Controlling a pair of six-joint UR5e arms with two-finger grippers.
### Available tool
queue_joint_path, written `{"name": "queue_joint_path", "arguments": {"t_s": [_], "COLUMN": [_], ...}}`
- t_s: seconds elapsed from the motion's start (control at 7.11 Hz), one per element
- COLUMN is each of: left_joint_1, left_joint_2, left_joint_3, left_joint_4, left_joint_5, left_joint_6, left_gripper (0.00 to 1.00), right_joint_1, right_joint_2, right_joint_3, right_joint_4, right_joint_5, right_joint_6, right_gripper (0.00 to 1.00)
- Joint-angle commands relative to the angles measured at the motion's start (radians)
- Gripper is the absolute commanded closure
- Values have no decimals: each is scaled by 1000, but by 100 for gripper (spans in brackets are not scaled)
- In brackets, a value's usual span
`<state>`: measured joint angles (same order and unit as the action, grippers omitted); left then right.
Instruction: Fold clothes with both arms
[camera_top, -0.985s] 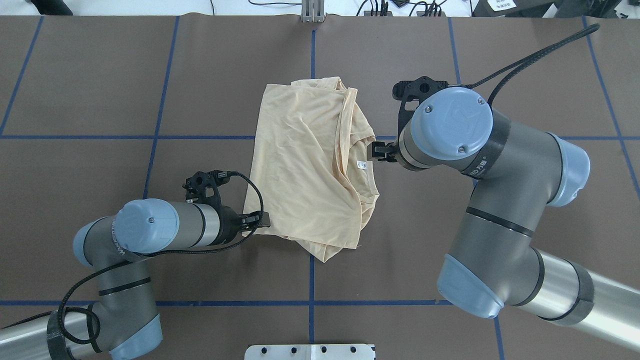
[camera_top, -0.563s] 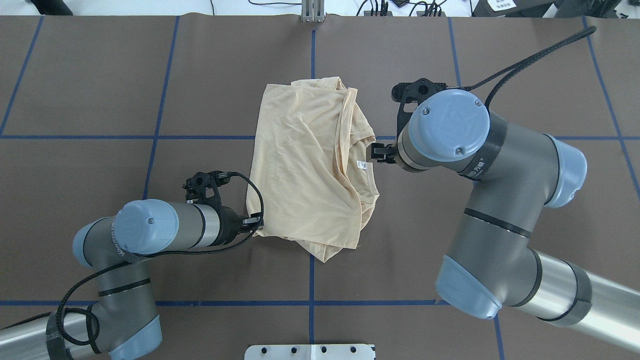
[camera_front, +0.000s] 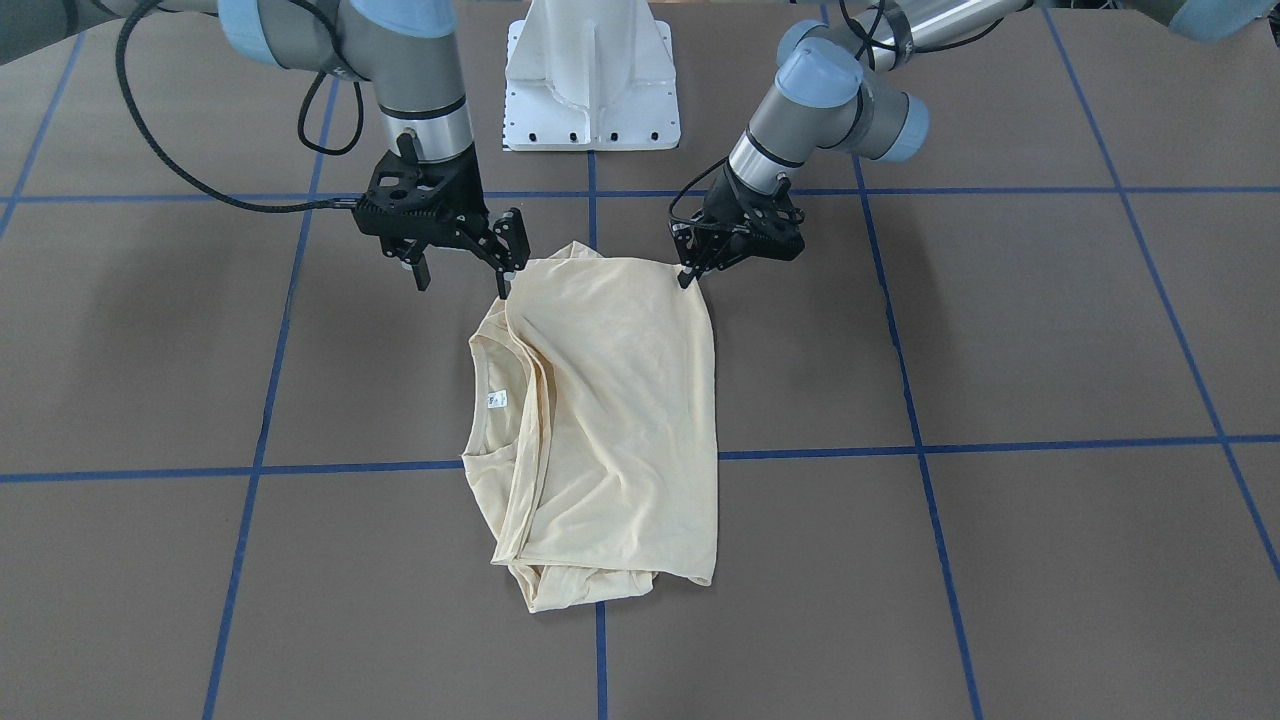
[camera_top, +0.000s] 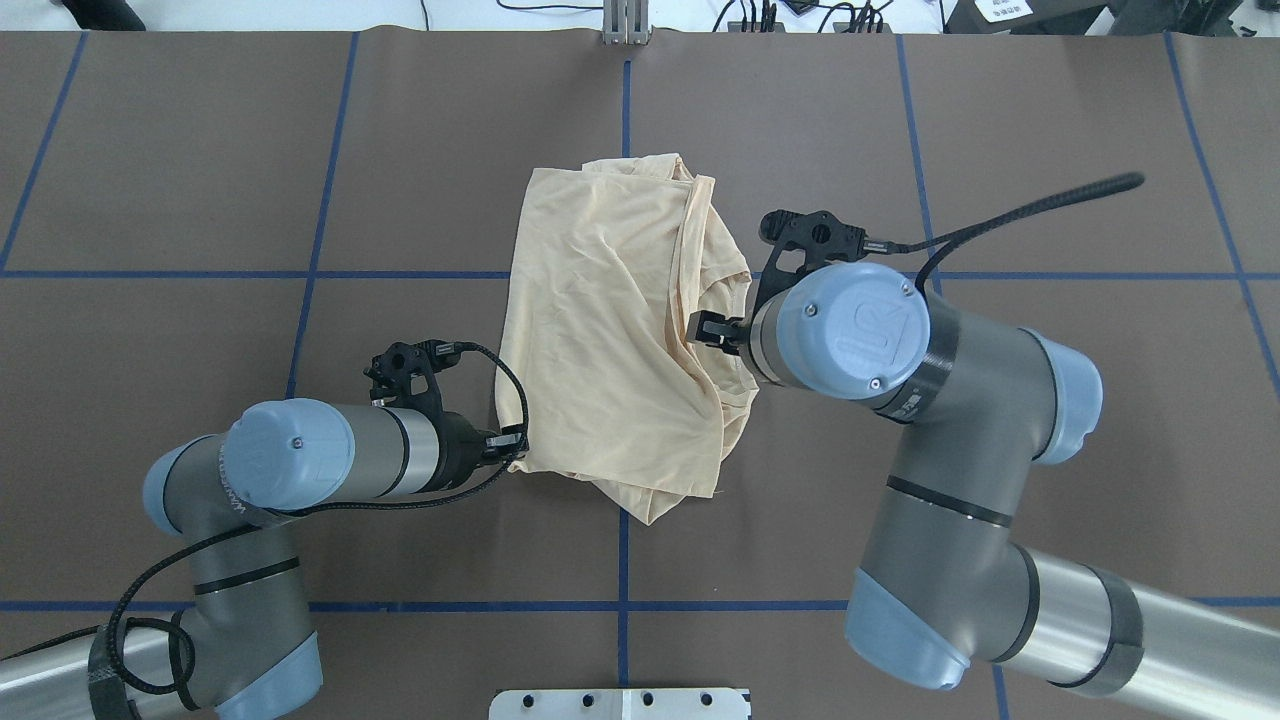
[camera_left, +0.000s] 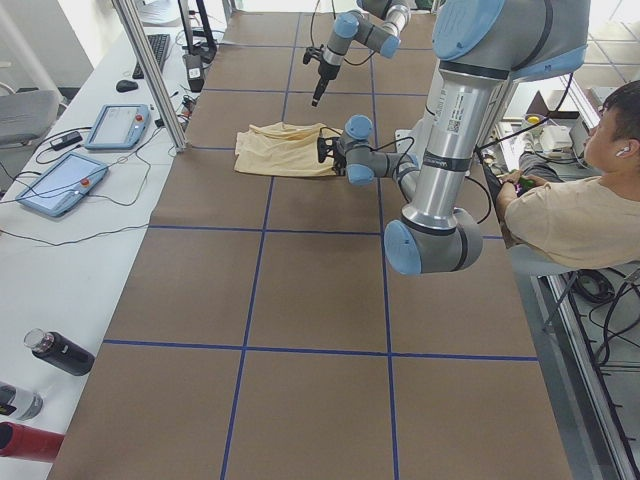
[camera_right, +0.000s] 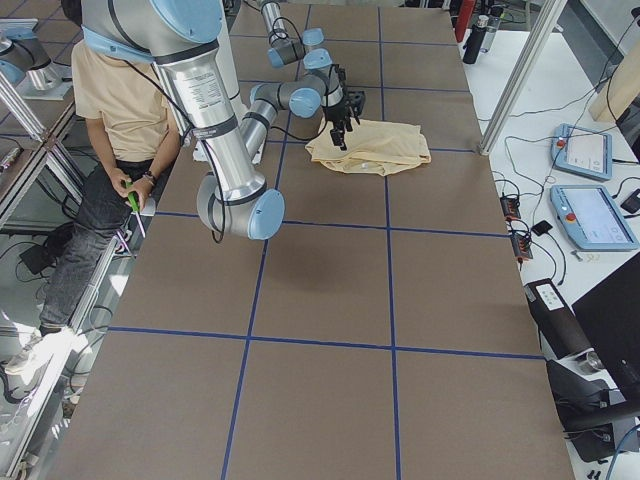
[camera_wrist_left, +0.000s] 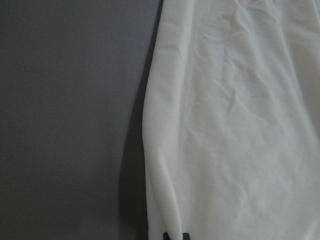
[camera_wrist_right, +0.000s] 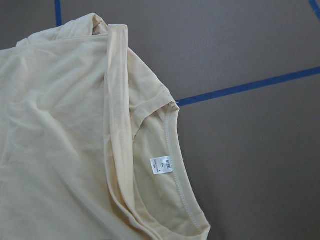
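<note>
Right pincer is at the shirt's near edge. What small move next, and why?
Probably lower the right pincer and close it on the T-shirt corner beneath: it is open, while the left pincer seems shut on the other near corner.

Bare worktop (camera_top: 200, 150) lies beyond and either side of the T-shirt (camera_top: 600, 330); the left end effector (camera_top: 515, 448) blocks its near-left corner, the right end effector (camera_top: 706, 330) its collar side.

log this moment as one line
left gripper: shut on shirt corner | right gripper: open, raised above collar | fold: unfinished
</note>
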<state>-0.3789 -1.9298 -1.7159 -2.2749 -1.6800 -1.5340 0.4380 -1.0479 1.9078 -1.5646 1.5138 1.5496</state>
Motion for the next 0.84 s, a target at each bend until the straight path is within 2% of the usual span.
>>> {"name": "queue_joint_path", "arguments": {"t_s": [0.0, 0.14, 0.42, 0.7], "left_joint_1": [0, 0, 0, 0], "left_joint_2": [0, 0, 0, 0], "left_joint_3": [-7, -7, -7, -7], "left_joint_4": [0, 0, 0, 0], "left_joint_5": [2, 2, 2, 2], "left_joint_6": [0, 0, 0, 0], "left_gripper": [100, 100, 100, 100], "right_joint_1": [-120, -142, -151, -151], "right_joint_2": [-3, 2, 2, 0], "right_joint_3": [-74, -107, -194, -205], "right_joint_4": [95, 100, 117, 115], "right_joint_5": [-172, -208, -231, -247], "right_joint_6": [250, 300, 284, 216], "right_gripper": [21, 30, 33, 37]}}
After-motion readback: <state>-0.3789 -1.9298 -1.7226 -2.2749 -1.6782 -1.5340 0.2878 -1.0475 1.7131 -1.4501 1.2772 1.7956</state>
